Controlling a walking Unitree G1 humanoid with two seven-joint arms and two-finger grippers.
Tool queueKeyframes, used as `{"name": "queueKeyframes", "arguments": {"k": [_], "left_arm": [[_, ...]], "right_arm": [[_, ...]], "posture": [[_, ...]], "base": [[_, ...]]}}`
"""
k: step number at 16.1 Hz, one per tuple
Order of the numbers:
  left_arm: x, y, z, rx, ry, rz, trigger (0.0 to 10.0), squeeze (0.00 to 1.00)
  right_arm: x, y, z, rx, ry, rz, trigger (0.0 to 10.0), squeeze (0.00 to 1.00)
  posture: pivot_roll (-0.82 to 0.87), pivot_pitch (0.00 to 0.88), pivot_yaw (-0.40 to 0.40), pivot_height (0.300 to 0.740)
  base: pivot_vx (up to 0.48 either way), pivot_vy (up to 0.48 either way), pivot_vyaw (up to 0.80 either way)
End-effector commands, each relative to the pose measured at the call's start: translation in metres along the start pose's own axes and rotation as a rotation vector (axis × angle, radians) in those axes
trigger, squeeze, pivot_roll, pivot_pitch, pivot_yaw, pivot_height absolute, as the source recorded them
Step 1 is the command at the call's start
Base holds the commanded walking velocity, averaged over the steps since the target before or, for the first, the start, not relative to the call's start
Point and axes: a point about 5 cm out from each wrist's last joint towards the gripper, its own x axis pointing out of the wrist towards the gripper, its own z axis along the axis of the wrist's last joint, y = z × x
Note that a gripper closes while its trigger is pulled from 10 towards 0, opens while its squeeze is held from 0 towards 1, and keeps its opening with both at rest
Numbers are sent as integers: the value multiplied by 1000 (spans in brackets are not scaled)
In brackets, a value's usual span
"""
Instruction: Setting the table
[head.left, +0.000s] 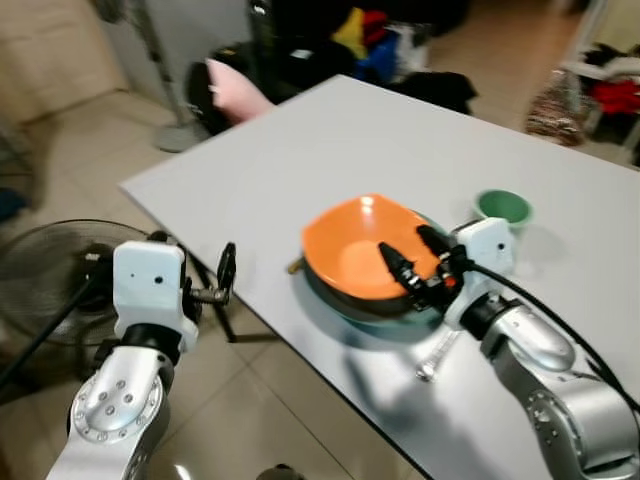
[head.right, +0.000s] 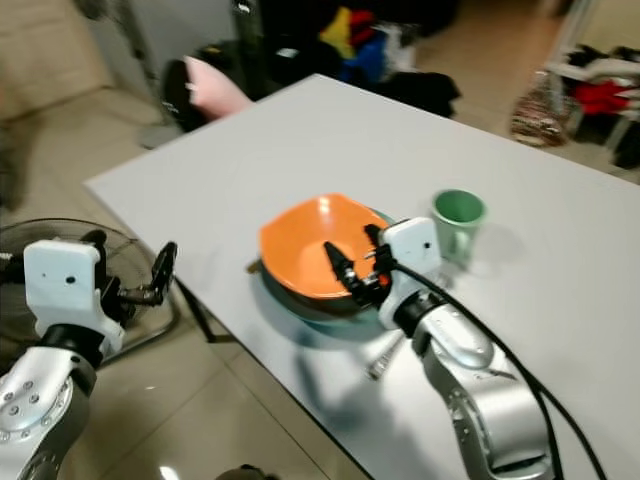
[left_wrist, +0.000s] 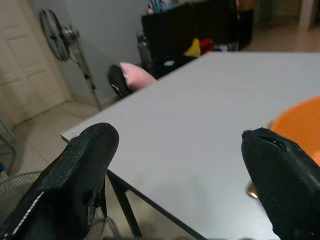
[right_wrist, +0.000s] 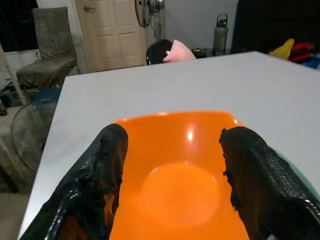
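- Nearest my head camera are both silver arms: my left gripper (head.left: 222, 275) hangs off the corner of the pale grey rectangular table (head.left: 330, 140), above the tiled floor and beside a black floor fan (head.left: 60, 265). My right gripper (head.left: 415, 262) hovers above the glossy orange plastic bowl (head.left: 362, 245), which sits stacked on a teal plate (head.left: 365, 312) near the table's front edge, with a green ceramic mug (head.left: 502, 208) just beside it.
- Right eye view: a metal utensil (head.right: 383, 358) lies on the table just in front of the plate.
- Left wrist view: my left fingers (left_wrist: 80, 175) are spread wide with nothing between them.
- Right wrist view: my right fingers (right_wrist: 107, 170) stand wide apart over the bowl's hollow and grip nothing, as far as I can tell.
- I judge the bowl light, stiff and slick. I'd pinch its thin rim, since the smooth curved wall could slip, and lift gently so the plate underneath stays put.
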Motion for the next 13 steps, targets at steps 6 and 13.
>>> {"name": "queueKeyframes", "arguments": {"k": [6, 13], "left_arm": [[2, 4, -4, 15, 12, 34, 10000, 0], [1, 4, -5, 26, 17, 39, 10000, 0]], "right_arm": [[5, -3, 15, -16, -47, -32, 10000, 0], [9, -3, 15, 13, -32, -12, 10000, 0]], "posture": [[-54, 7, 52, 740], [-46, 12, 38, 740]], "base": [[0, 0, 800], [0, 0, 800]]}}
